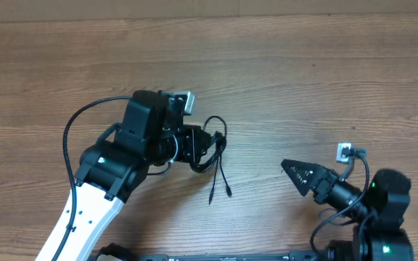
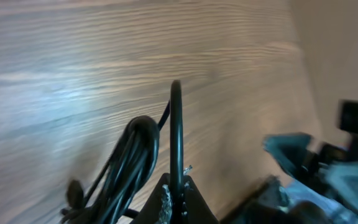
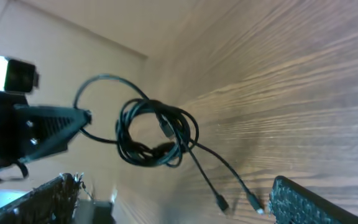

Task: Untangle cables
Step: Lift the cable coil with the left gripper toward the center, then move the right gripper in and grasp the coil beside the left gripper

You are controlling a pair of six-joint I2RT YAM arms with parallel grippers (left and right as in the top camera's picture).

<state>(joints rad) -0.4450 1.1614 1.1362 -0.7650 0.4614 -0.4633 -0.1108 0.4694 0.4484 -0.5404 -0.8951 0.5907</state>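
The cables (image 1: 215,148) are a tangled bundle of thin black cords near the table's middle. Two loose ends with small plugs (image 1: 219,193) trail toward the front. My left gripper (image 1: 197,147) is shut on one loop of a cable (image 2: 176,124), which stands up from between its fingers (image 2: 178,190), with the rest of the bundle (image 2: 129,162) hanging to the left. In the right wrist view the coiled bundle (image 3: 157,134) hangs from the left gripper (image 3: 73,121), and its plug ends (image 3: 238,202) dangle in the air. My right gripper (image 1: 296,174) is open and empty (image 3: 173,190), right of the bundle.
The wooden table (image 1: 303,80) fills the view, with its far edge along the top. The left arm's own thick black wire (image 1: 67,134) arcs out to the left of the arm. The right arm's base (image 1: 383,217) is at the front right.
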